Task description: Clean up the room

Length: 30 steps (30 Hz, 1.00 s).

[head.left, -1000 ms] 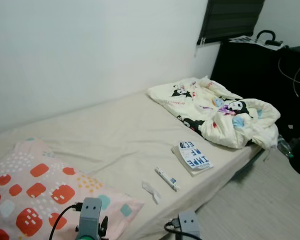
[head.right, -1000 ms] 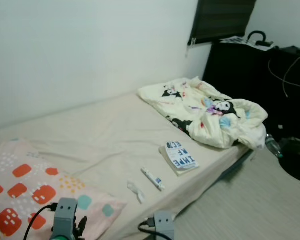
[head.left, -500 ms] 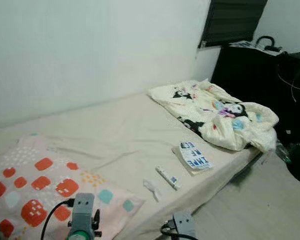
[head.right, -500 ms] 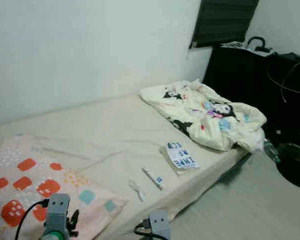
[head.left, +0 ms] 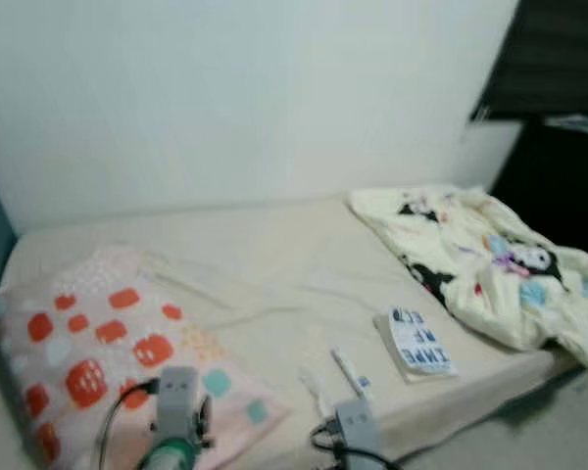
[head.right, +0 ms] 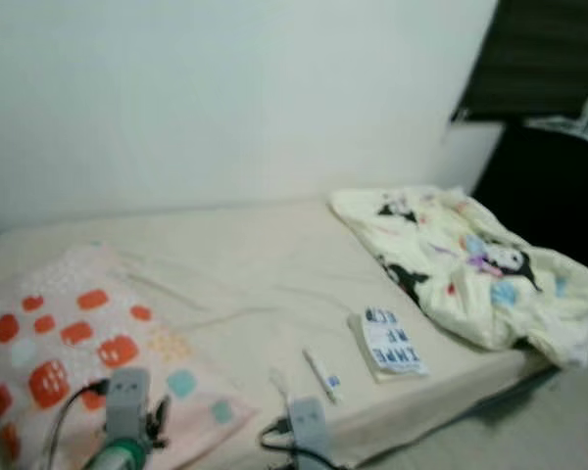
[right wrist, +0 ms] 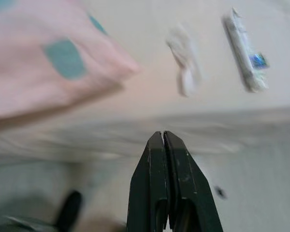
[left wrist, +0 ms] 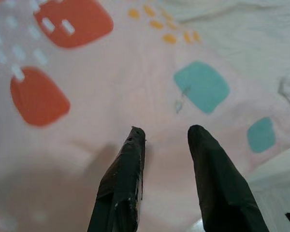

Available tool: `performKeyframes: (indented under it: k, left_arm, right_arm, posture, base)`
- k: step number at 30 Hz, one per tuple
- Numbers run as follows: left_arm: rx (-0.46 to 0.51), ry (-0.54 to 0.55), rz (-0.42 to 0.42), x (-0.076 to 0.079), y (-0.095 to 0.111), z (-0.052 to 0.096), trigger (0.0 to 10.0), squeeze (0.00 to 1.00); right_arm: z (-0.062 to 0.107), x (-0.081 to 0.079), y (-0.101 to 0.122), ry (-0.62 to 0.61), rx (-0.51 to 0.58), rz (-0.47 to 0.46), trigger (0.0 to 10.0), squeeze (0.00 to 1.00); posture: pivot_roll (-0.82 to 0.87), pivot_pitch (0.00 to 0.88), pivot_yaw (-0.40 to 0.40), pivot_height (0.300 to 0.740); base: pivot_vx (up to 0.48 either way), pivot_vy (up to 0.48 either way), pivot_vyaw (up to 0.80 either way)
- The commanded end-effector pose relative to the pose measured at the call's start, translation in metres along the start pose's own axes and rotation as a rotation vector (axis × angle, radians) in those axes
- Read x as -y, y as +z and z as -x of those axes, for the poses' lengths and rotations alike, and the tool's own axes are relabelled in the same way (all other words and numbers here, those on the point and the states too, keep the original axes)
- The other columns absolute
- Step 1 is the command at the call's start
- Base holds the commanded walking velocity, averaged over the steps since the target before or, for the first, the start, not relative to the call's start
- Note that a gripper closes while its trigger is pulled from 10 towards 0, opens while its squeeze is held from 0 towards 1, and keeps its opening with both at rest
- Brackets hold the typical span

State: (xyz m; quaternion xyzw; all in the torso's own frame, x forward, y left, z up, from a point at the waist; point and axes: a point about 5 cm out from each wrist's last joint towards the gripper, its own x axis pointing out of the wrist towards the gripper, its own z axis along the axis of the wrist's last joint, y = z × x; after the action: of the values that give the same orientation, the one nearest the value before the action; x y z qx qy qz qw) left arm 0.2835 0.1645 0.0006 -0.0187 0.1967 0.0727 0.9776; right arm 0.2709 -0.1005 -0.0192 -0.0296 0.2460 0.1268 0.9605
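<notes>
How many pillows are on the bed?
1. The pink pillow with orange and teal patches lies at the bed's left end, below the left gripper. The crumpled blanket could hide another.

White wall (head.left: 225, 88), dark window blind (head.left: 559, 59) (upper right), black cabinet (head.left: 559, 186), pale floor (head.left: 568, 431).

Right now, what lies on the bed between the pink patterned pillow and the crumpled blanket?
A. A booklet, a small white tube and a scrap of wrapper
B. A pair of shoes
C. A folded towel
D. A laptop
A: on the sheet lie a booklet, a small white tube and a scrap of wrapper, between the pillow and the blanket.
</notes>
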Motion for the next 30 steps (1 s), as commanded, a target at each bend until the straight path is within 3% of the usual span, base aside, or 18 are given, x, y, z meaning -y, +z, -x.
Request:
performKeyframes:
  k: [1,6,11,21,30]
  left_arm:
    - [-0.068,-0.011,0.035,0.010,-0.011,0.003,10.0,0.00]
    - [-0.099,-0.012,0.082,0.012,-0.016,0.005,10.0,0.00]
    - [-0.079,-0.010,0.035,0.012,-0.017,0.006,10.0,0.00]
    - [-0.054,-0.038,-0.008,0.016,-0.017,0.009,10.0,0.00]
    - [-0.035,-0.043,-0.027,0.018,-0.013,0.008,10.0,0.00]
  right_arm:
    - [0.005,0.011,-0.011,-0.027,-0.038,-0.010,10.0,0.00]
    - [0.006,0.013,-0.012,-0.025,-0.039,-0.004,10.0,0.00]
    - [0.007,0.012,-0.016,-0.022,-0.049,-0.002,10.0,0.00]
    - [0.009,0.011,-0.019,-0.016,-0.061,0.017,10.0,0.00]
    - [0.009,0.009,-0.021,-0.012,-0.066,0.020,10.0,0.00]
  posture:
    - [0.05,0.000,-0.006,0.740]
    - [0.04,0.000,-0.011,0.740]
    - [0.04,0.000,-0.011,0.740]
    - [0.04,0.007,-0.006,0.740]
    - [0.04,0.009,0.001,0.740]
  base:
    - [0.000,0.000,0.00]
    - [0.000,0.384,0.00]
    - [0.000,0.428,0.00]
    - [0.000,0.000,0.00]
    - [0.000,0.000,0.75]
